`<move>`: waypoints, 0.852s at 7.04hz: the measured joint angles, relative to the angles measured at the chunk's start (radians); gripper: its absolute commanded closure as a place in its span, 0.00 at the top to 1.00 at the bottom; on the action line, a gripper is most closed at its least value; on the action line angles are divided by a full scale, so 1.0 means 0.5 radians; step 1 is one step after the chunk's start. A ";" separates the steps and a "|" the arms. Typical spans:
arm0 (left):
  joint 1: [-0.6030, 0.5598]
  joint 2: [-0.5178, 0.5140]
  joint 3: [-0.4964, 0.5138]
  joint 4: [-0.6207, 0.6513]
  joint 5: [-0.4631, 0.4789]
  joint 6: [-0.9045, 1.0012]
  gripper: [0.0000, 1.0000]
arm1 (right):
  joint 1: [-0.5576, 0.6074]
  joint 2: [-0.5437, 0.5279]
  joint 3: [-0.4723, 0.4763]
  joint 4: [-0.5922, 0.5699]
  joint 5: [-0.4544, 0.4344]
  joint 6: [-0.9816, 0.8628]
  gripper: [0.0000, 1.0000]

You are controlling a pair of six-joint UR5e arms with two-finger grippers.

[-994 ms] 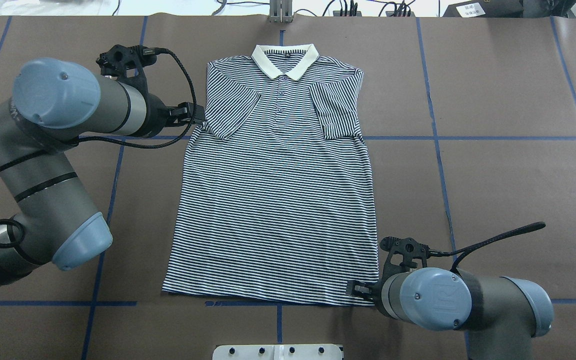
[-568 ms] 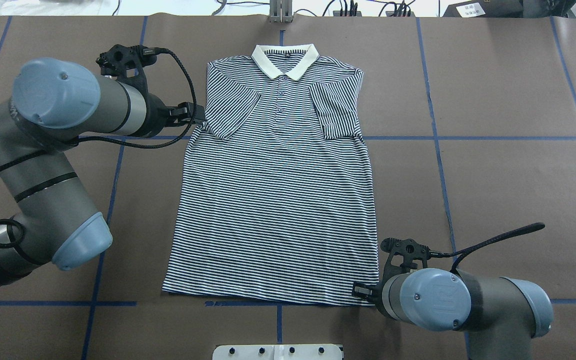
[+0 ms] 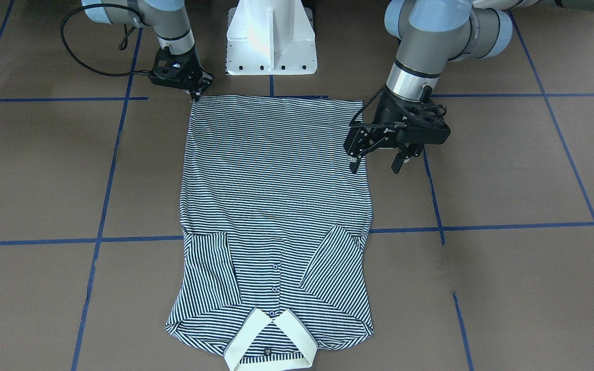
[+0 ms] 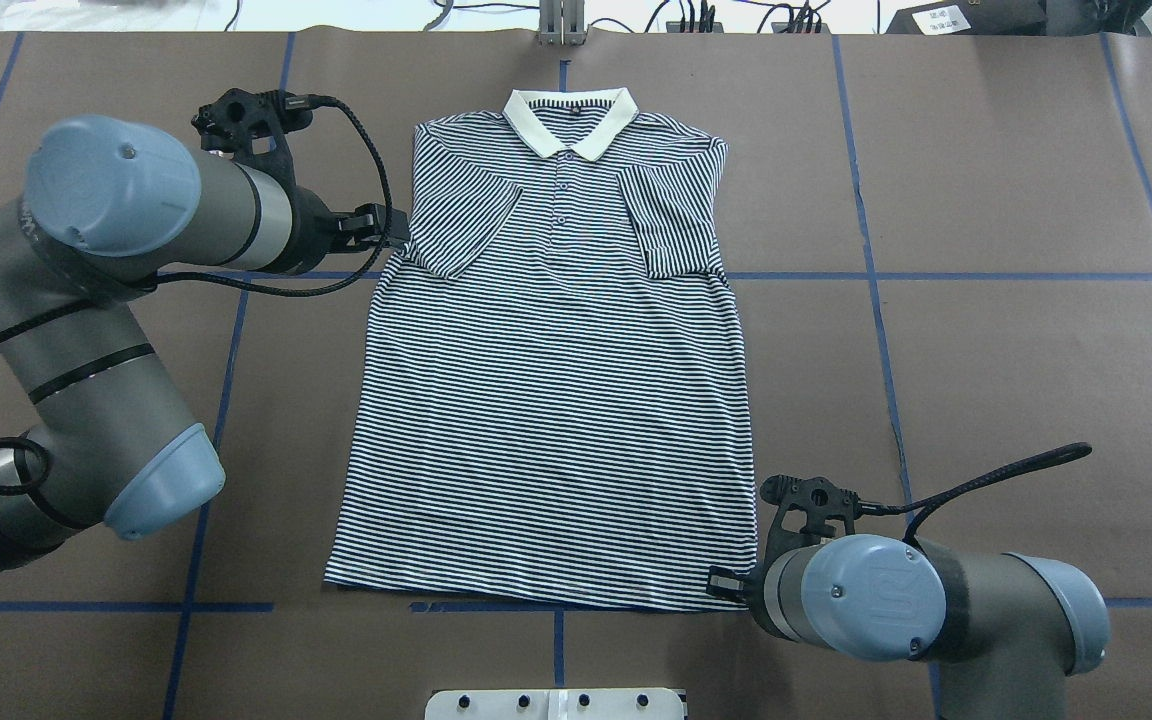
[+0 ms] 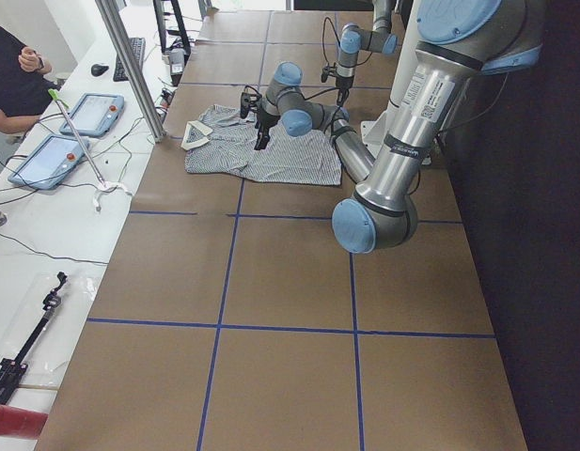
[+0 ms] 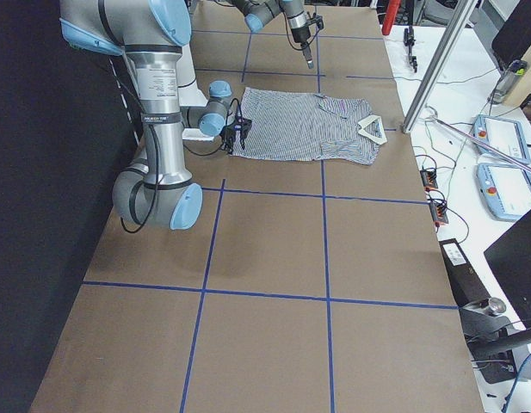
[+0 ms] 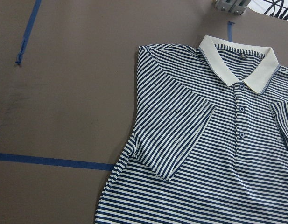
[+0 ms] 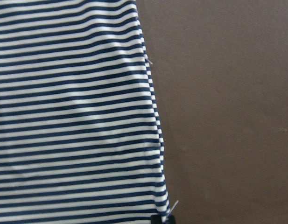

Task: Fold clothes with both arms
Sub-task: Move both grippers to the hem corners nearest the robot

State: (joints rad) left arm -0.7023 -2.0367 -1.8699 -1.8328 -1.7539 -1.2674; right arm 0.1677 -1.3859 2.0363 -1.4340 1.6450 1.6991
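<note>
My left claw (image 3: 376, 166) hangs open beside the shirt (image 3: 276, 180), right claw (image 3: 195, 93) at its hem corner (grip unclear), seemingly poised to fold.

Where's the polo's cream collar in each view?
Exterior front-facing: collar bottom centre.
Overhead: collar top centre.
Exterior left: collar upper left, small.
Exterior right: collar upper right, small.
Left wrist: collar upper right.
Right wrist: not in view.
Shared landmark: button placket running from the collar's notch (front-facing, overhead, left wrist).
</note>
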 measured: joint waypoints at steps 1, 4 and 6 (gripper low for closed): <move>-0.002 0.005 -0.003 0.002 -0.003 -0.006 1.00 | 0.005 0.003 0.011 0.001 -0.001 0.001 0.00; 0.079 0.191 -0.150 0.062 -0.124 -0.287 1.00 | 0.062 0.005 0.075 0.002 -0.003 0.000 0.00; 0.399 0.398 -0.325 0.091 0.030 -0.671 0.99 | 0.104 0.013 0.094 0.007 0.005 -0.016 0.00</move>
State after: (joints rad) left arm -0.5030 -1.8377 -2.0325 -1.7874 -1.7387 -1.6028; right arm 0.2195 -1.3792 2.0835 -1.4303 1.6477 1.6913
